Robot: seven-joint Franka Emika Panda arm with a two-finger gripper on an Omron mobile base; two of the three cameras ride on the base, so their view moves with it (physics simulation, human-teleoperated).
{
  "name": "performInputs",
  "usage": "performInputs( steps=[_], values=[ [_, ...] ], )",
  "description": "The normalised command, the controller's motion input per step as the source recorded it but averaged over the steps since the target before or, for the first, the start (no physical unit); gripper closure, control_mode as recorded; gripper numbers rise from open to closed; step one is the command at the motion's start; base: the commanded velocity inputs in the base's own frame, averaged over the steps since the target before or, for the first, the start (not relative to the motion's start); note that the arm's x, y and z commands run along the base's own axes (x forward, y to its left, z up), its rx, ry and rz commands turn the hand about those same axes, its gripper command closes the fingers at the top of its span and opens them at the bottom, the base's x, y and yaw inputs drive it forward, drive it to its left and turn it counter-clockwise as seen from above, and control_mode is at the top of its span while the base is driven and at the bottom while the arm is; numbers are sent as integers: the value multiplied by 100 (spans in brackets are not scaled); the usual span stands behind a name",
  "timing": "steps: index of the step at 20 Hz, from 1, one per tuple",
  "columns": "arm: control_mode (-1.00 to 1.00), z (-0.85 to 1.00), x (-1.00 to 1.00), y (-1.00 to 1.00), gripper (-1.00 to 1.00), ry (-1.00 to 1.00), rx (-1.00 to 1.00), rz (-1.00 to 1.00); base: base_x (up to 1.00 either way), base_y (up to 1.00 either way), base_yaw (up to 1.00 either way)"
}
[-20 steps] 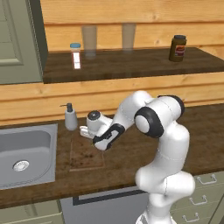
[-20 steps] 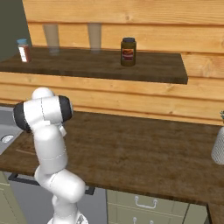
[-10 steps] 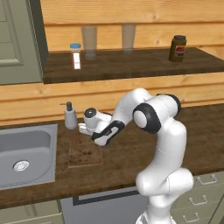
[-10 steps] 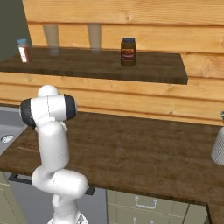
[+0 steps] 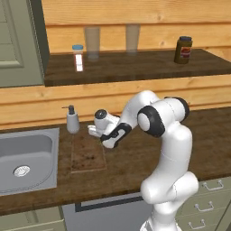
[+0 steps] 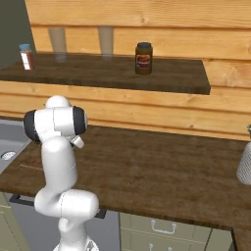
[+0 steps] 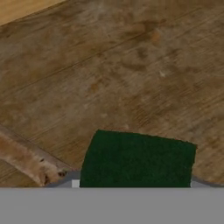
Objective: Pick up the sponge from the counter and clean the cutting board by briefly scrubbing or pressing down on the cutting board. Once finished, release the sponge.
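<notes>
Sponge (image 7: 138, 159): dark green face low in the hand view, right at the gripper end, hanging over the desk beside the board; I judge it light, soft and squashy, best taken across its short sides so it is pinched, not crushed
Sink (image 5: 25, 155): grey basin at the desk's left end
Soap bottle (image 5: 72, 120): upright near the desk's back edge, just beyond the board's far left corner
Cutting board (image 5: 88, 151): flat and speckled, beside the sink, reaching toward the desk's front edge
Gripper (image 5: 93, 131): over the board's far right corner; the sponge is held between its fingers
Desk (image 6: 162, 169): long dark wood top
Views: left base view gives board, sink and bottle; hand view alone gives the sponge; right base view gives the desk's right stretch and the shelf jar (image 6: 143, 58)
</notes>
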Motion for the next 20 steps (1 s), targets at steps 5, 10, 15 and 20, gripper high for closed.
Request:
performInputs(
  steps=[5,10,15,20],
  values=[
    [-100,-38,-58,4,100,-2,-3,0,0,0,0],
    [-100,-15,-80,8,100,0,0,0,0,0,0],
    [-100,-35,-100,21,100,0,0,-3,0,0,0],
    [-100,-49,-100,22,100,0,0,-5,0,0,0]
  ],
)
